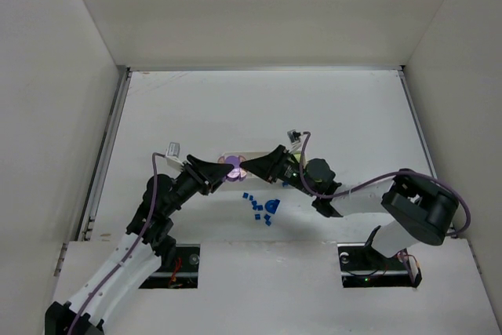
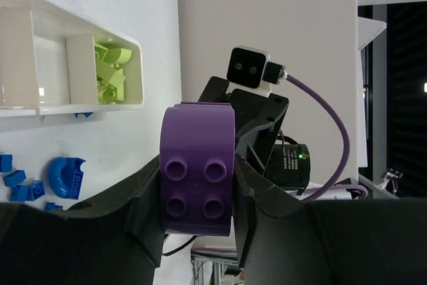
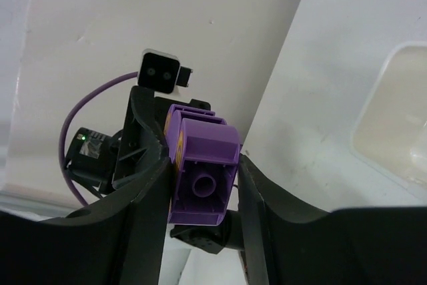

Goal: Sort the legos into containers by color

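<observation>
Your left fingers (image 2: 123, 221) are closed partway on the purple piece (image 2: 198, 168). One finger presses each side of it, and its four studs face the left wrist camera. From above, those fingers (image 1: 202, 172) reach in from the left toward the middle of the surface (image 1: 353, 115).

The purple piece (image 1: 234, 169) sits between the two arms, held from both sides. The right wrist view shows its hollow underside (image 3: 201, 181) and a thin orange strip along its left edge. It hangs close to the white tray, but you cannot tell from above whether it is over the tray or just in front of it.

Your right fingers (image 3: 150, 191) come in from the other side. They are also narrowed onto the piece, and both inner faces look to be touching it. From above, they (image 1: 265, 165) meet the piece on its right.

The tray (image 2: 67, 108) lies behind the left fingers. Yellow-green bricks (image 2: 110, 75) lie in its end compartment. One more compartment (image 3: 407, 118) shows in the right wrist view.

On the surface near the arms lie the small blue bricks (image 1: 255, 208). The rounded blue piece (image 1: 272, 206) is just to their right.
</observation>
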Tool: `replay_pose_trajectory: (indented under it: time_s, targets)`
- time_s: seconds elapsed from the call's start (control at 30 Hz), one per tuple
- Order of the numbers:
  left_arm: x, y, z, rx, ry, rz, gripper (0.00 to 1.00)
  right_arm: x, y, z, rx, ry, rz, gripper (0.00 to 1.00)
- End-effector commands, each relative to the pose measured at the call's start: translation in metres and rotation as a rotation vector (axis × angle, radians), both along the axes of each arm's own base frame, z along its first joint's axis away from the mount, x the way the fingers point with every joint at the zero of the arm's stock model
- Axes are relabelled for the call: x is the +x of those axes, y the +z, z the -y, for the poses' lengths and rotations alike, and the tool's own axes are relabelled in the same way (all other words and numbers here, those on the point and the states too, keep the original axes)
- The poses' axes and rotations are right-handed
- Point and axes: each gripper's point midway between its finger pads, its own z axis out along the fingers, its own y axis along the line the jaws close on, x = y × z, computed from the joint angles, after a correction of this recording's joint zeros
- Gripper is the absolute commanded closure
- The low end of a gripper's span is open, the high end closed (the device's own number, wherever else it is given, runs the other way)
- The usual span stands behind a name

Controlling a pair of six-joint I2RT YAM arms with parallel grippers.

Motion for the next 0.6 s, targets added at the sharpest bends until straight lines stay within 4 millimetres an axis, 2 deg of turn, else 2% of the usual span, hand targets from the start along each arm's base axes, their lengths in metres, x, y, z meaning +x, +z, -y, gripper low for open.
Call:
replay_pose_trajectory:
  time_s: [0.0, 0.3, 0.43, 0.57]
  targets:
    - [0.0, 0.024, -0.004, -0.051, 0.014, 0.091, 0.91, 0.0, 0.015, 0.011, 0.069, -0.013, 0.04, 0.56]
    - [0.006, 0.018, -0.014, -0.041, 0.053, 0.088, 0.92, 0.005, 0.01, 0.029, 0.048, -0.052, 0.042, 0.61]
    - [0.008, 0.015, -0.019, -0.03, 0.072, 0.081, 0.92, 0.008, 0.003, 0.037, 0.02, -0.069, 0.037, 0.61]
    - [0.011, 0.012, -0.021, -0.013, 0.082, 0.076, 0.92, 0.015, -0.012, 0.042, -0.055, -0.088, 0.027, 0.61]
